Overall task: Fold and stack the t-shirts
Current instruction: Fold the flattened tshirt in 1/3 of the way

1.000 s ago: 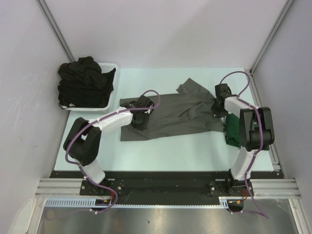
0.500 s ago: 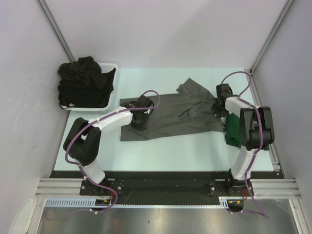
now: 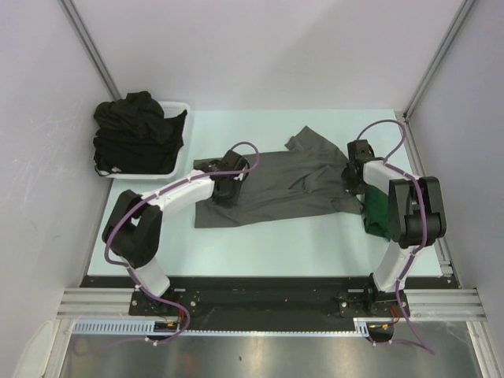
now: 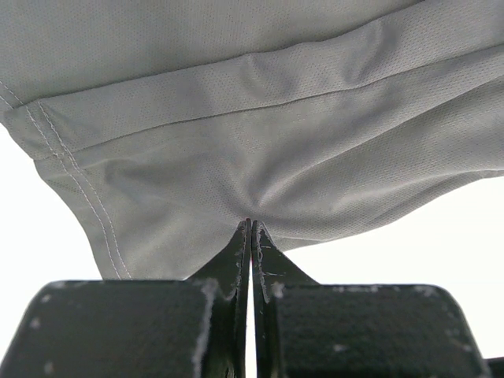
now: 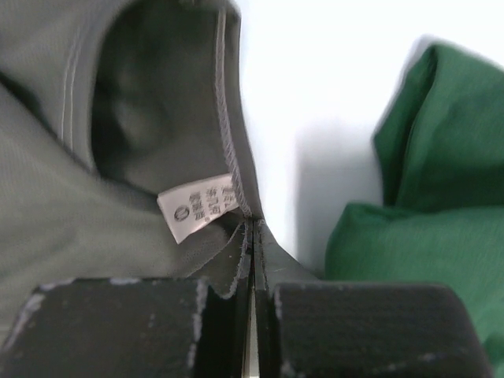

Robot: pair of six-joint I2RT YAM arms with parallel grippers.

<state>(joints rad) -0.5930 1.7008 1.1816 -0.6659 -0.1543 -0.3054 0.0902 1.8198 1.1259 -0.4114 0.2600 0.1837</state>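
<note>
While counter (image 3: 260, 244) carries grey t-shirt (image 3: 291, 185) spread flat, black t-shirts (image 3: 134, 134) heaped in basket (image 3: 179, 105) well left of it, green t-shirt (image 3: 376, 213) just beside its right edge. Left jaws shut and empty above the grey t-shirt, right jaws clamped on collar beside label (image 5: 197, 206).

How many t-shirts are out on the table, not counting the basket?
2: the grey t-shirt spread flat in the middle, and the green t-shirt folded on the right. The black pile in the basket may hide several more.
</note>
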